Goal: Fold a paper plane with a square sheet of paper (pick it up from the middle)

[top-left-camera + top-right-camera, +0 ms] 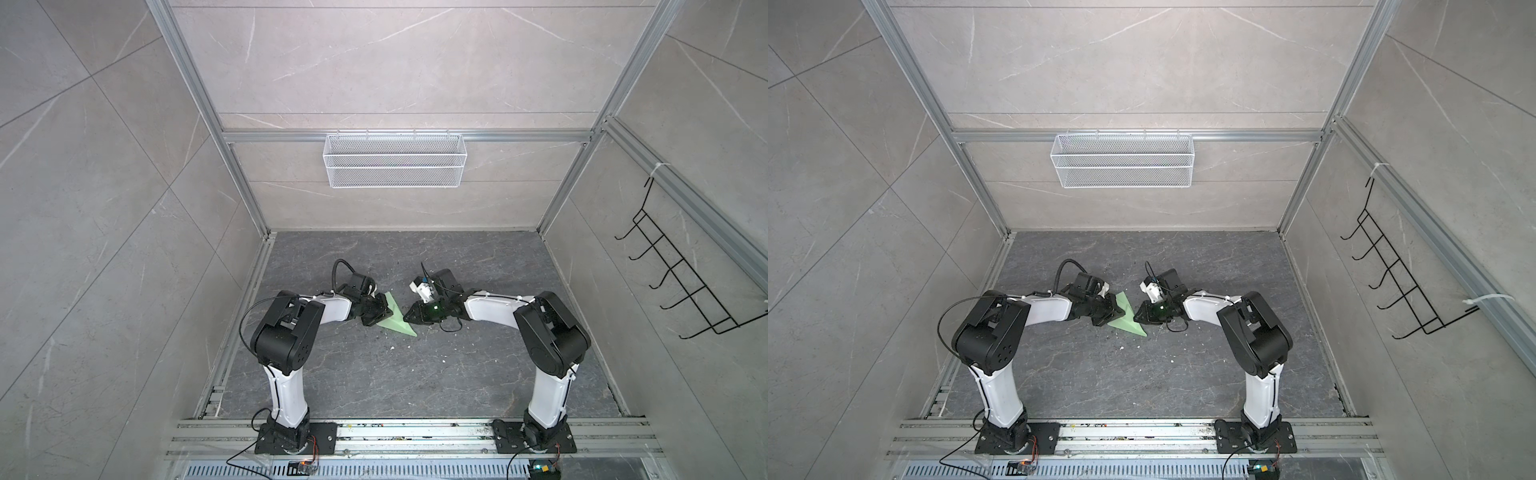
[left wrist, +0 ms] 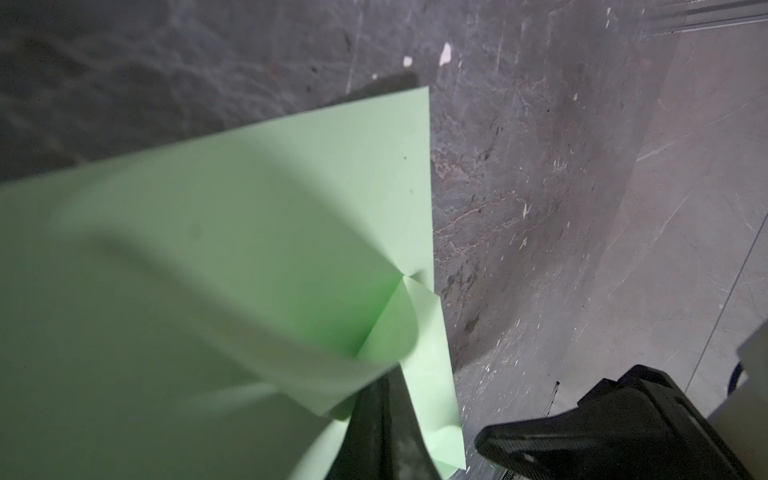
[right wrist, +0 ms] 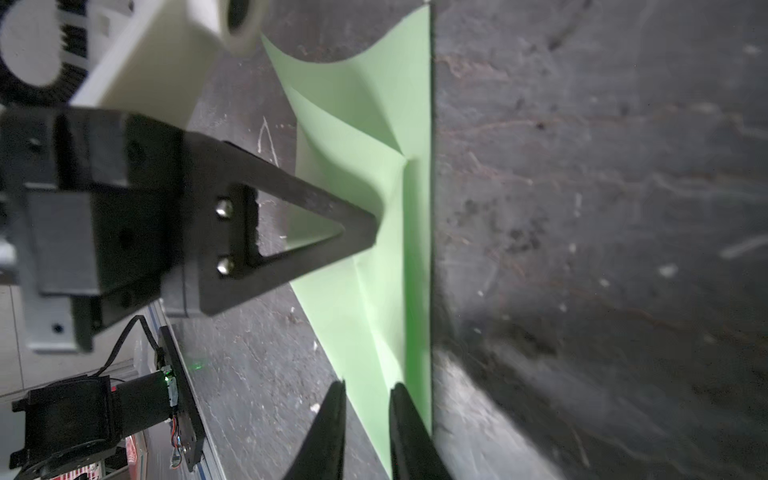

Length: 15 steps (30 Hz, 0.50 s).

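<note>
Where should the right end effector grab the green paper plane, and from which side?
Probably the straight folded edge of the paper plane, near its pointed end, with the right end effector coming edge-on from the robot's right. That edge is straight and creased; the flaps bulge loosely where the left end effector pinches them.

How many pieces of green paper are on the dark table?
1. The folded pale green paper sheet lies mid-table on the dark grey stone table, between the left end effector, pinching a raised flap, and the slightly open right end effector. Another piece could be hidden from view.
</note>
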Each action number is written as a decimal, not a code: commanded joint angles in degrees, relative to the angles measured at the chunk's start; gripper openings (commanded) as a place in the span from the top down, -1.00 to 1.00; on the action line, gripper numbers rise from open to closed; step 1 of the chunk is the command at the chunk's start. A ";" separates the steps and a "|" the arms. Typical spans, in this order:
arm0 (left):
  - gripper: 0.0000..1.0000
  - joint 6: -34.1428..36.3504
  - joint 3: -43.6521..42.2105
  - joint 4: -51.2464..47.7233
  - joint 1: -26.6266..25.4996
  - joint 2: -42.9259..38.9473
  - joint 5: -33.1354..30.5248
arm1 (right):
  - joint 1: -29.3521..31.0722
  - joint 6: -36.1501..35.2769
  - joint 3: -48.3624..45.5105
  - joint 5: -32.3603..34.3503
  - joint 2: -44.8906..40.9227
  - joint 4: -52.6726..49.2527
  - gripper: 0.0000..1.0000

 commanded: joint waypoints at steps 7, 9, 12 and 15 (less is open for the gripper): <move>0.95 1.32 0.53 -5.54 -0.18 1.81 -3.52 | 0.24 2.64 3.90 -1.02 7.34 -1.65 0.66; 0.95 0.93 0.38 -6.22 -0.21 1.98 -4.10 | 0.27 2.65 2.96 -1.55 7.06 -1.80 0.66; 0.96 0.27 0.42 -7.23 -0.16 2.53 -5.00 | 0.27 2.39 1.40 -1.84 6.22 -2.50 0.66; 0.97 -0.10 0.37 -7.95 -0.17 3.07 -5.78 | 0.30 2.29 -0.45 -2.15 5.01 -2.72 0.67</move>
